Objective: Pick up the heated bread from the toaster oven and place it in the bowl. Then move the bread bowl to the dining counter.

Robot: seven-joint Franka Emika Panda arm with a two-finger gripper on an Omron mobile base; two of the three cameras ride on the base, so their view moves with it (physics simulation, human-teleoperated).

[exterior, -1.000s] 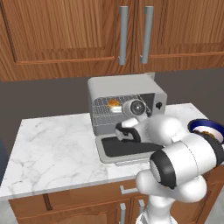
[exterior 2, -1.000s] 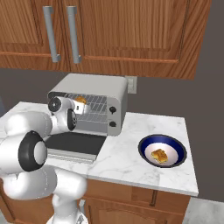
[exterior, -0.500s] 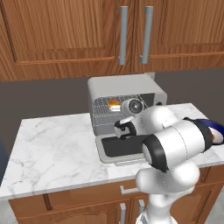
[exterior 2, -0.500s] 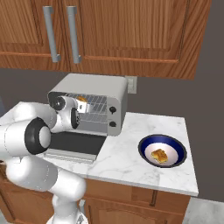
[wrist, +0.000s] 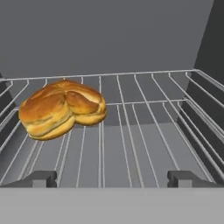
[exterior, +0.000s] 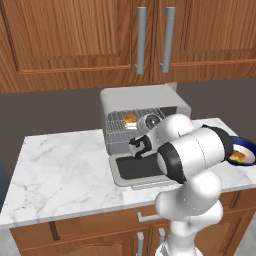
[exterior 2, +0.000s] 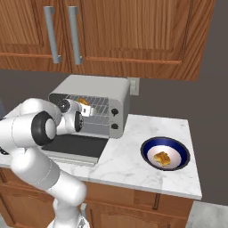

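Note:
The toaster oven (exterior: 145,100) stands on the marble worktop with its dark glass door (exterior: 134,169) dropped open. The heated bread (wrist: 61,108) lies on the wire rack (wrist: 144,131), left of centre in the hand view, and also shows as the bread (exterior: 129,119) and the bread (exterior 2: 83,101). My gripper (wrist: 112,179) is open at the oven mouth, its fingertips (wrist: 37,178) wide apart and short of the bread, nothing between them. From the base it is the gripper (exterior: 137,147) above the door. The bowl (exterior 2: 147,149) sits right of the oven. The dining counter is out of view.
A golden piece (exterior 2: 163,158) lies inside the bowl (exterior: 248,147). Wooden cabinets (exterior 2: 111,31) hang above the oven. The marble worktop (exterior: 60,165) has bare room left of the oven. My own arm crowds the space in front of the door.
My arm's elbow has swung up and toward the oven. The gripper has stayed open at the oven mouth. The bread and bowl have not moved.

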